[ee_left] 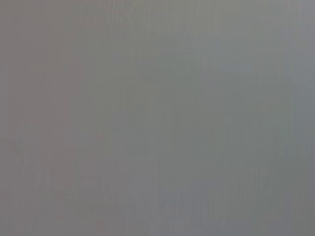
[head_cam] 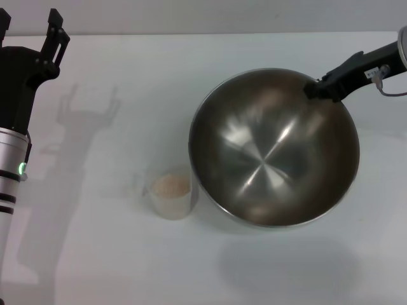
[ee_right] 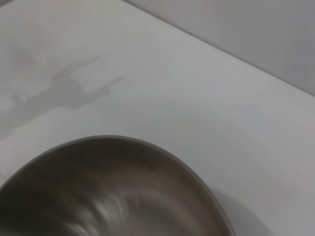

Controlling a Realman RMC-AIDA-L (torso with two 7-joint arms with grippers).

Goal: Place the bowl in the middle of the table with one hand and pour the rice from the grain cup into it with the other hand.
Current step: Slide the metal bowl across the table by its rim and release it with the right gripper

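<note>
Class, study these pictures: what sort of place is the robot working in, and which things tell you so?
Probably a lab test bench rather than a kitchen: a plain white table against a bare wall, holding only a steel bowl and a small grain cup of rice, with a robot tool at each side.

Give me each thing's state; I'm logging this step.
Bowl: empty, tilted, rim gripped by right gripper.
Cup: upright on table, holding rice, beside bowl.
Left gripper: raised at table's left, fingers open, holding nothing.
</note>
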